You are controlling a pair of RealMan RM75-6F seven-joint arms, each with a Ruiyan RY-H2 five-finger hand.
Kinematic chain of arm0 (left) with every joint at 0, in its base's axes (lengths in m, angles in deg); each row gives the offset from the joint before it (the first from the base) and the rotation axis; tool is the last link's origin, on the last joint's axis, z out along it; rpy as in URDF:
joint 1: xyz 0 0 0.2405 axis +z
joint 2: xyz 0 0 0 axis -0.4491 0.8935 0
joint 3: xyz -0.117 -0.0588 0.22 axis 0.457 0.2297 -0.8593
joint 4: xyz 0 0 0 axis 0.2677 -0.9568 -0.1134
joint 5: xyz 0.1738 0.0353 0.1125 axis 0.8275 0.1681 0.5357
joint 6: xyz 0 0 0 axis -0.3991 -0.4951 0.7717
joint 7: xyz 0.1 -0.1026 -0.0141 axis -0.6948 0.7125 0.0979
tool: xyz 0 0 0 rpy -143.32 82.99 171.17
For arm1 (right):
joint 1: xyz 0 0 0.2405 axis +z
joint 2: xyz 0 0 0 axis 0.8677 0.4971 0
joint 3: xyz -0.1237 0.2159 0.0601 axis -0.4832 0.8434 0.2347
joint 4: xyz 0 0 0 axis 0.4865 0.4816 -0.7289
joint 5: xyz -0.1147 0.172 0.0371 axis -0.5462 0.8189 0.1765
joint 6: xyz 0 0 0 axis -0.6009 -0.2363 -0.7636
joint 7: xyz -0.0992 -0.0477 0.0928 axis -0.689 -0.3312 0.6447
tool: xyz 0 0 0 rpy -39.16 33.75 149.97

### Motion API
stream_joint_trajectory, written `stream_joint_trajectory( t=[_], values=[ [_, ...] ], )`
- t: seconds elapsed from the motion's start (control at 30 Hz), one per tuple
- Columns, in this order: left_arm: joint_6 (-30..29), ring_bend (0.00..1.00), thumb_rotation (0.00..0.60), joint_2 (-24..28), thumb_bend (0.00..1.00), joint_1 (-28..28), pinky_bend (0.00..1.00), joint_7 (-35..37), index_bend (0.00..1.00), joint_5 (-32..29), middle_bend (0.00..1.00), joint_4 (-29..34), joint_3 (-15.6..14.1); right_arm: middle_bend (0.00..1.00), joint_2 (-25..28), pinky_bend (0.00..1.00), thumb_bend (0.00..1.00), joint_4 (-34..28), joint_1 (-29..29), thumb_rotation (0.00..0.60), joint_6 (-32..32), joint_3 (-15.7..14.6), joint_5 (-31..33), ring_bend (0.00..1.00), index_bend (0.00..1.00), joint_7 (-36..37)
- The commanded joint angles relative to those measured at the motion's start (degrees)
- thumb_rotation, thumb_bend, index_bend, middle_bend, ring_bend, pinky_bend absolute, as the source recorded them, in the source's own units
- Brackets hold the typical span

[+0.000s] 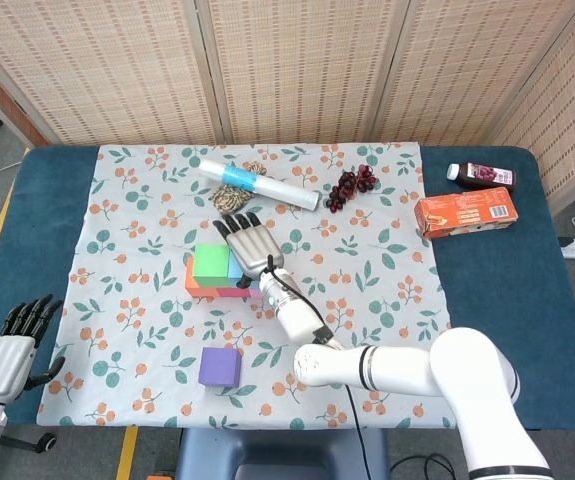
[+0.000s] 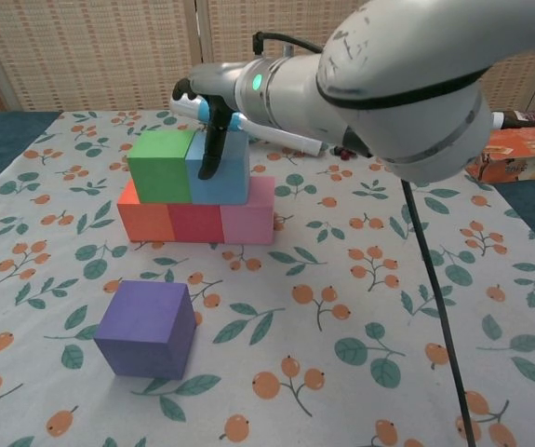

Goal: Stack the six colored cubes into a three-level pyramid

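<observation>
Second level in hand: right hand (image 1: pixel 252 246) over the two-tier cube stack (image 2: pixel 195 193), fingers (image 2: pixel 210 149) draped on the blue cube (image 2: pixel 222 173), grasp unclear. Purple foam cube (image 2: pixel 146 328) lying apart near the tabletop front. Left hand (image 1: pixel 4 358) idle, fingers spread.

The purple cube (image 2: pixel 146 328) and the stacked green cube (image 2: pixel 161 166) and blue cube (image 2: pixel 227 169) look matt and smooth, like foam or painted wood. A floral printed cloth (image 2: pixel 360 307) covers the dark blue surface (image 1: pixel 527 300), matt and slightly creased. The right robot hand (image 1: pixel 251 244) has a dull silver metallic back with black fingers; its white arm shell (image 2: pixel 397 84) is glossy plastic.
</observation>
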Motion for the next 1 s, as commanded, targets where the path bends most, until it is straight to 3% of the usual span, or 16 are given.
stream_joint_trajectory(
  t=[0.03,0.23,0.43,0.7,1.0],
  values=[
    [-0.01,0.0,0.6,0.02,0.32,0.01,0.05,-0.06,0.0,0.09,0.0,0.03,-0.06,0.0,1.2,0.0,0.0,-1.9,-0.57,0.6,0.58,-0.41,-0.08,0.0,0.0,-0.45],
    [-0.13,0.0,0.6,0.16,0.32,0.03,0.05,-0.24,0.0,0.15,0.0,0.21,-0.02,0.0,5.67,0.0,0.0,-8.59,-2.86,0.6,1.36,-1.46,-0.63,0.0,0.0,-0.08],
    [0.16,0.0,0.6,0.32,0.32,-0.05,0.05,0.36,0.0,0.07,0.0,0.38,-0.03,0.0,13.75,0.0,0.0,-18.99,-7.84,0.6,3.3,-2.78,-4.11,0.0,0.0,3.1],
    [2.42,0.0,0.6,1.7,0.32,-2.77,0.06,1.97,0.0,5.02,0.0,1.92,-1.57,0.01,26.48,0.0,0.0,-32.59,-18.6,0.6,8.68,-6.91,-17.44,0.0,0.0,10.09],
    [7.94,0.08,0.6,4.39,0.32,-10.0,0.16,3.89,0.09,13.69,0.08,8.66,-3.16,0.03,35.51,0.0,0.0,-36.99,-29.16,0.6,11.33,-10.16,-30.89,0.0,0.0,20.86]
  ],
)
